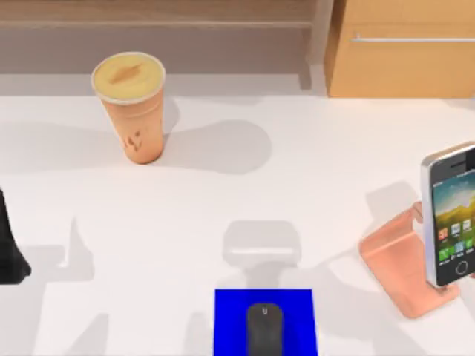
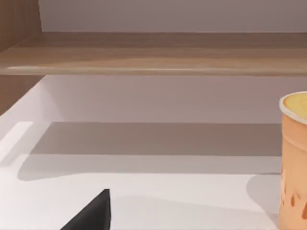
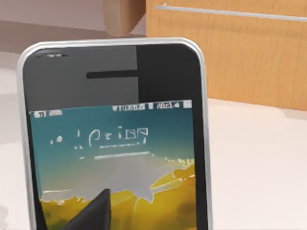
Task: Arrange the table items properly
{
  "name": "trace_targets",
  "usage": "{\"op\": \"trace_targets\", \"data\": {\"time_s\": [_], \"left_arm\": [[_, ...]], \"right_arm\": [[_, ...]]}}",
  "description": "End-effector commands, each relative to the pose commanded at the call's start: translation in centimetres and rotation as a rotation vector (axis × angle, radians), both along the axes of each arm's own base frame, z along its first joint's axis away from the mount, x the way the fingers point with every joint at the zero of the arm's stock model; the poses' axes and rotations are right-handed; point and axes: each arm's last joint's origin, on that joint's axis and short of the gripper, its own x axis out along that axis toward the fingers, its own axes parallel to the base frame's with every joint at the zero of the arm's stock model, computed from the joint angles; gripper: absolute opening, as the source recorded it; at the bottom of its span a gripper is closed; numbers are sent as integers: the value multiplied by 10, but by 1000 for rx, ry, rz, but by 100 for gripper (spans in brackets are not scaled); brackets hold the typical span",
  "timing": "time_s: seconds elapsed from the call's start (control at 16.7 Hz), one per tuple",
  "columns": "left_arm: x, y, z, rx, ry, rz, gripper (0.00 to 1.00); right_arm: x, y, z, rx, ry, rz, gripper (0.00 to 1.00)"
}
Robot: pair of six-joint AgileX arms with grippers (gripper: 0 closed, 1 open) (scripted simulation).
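The phone point(image 1: 450, 215) is propped upright on the stand point(image 1: 404, 267), close before the right gripper, whose finger state cannot be told. The left gripper point(image 1: 11, 252) is parked at the table's left edge.

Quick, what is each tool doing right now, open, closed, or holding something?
Left tool: at the table's left edge, cannot be told.
Right tool: cannot be told, close to the smartphone.

the cup point(image 1: 136, 111) is orange with a yellowish top and a small dark mark on its side. the phone point(image 1: 452, 215) has a silver edge, black face and a teal-to-yellow screen with coloured icons. the mouse point(image 1: 264, 328) is dark grey on a bright blue mat point(image 1: 230, 322). the stand point(image 1: 401, 263) is rose-gold, the table point(image 1: 312, 200) white.
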Motion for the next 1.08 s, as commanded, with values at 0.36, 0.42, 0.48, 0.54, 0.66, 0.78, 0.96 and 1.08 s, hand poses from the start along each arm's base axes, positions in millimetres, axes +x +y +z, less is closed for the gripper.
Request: {"op": "trace_targets", "data": {"time_s": [0.36,0.42,0.48,0.54,0.66,0.78,0.96,1.08], "left_arm": [[0,0,0,0,0,0,100],[0,0,0,0,0,0,100],[0,0,0,0,0,0,100],[0,0,0,0,0,0,100],[0,0,0,0,0,0,100],[0,0,0,0,0,0,100],[1,0,0,0,2,-1,100],[4,-3,-1,-1,17,-11,100]], "right_arm": [[-3,-18,-12,24,-143,-136,100],[-4,-22,-14,26,-178,-172,100],[-5,-26,-17,27,-208,-201,100],[-5,-28,-20,27,-229,-220,100],[-5,-29,-22,26,-242,-230,100],[-5,-29,-22,26,-242,-230,100],[-5,-29,-22,26,-242,-230,100],[-5,-29,-22,26,-242,-230,100]]}}
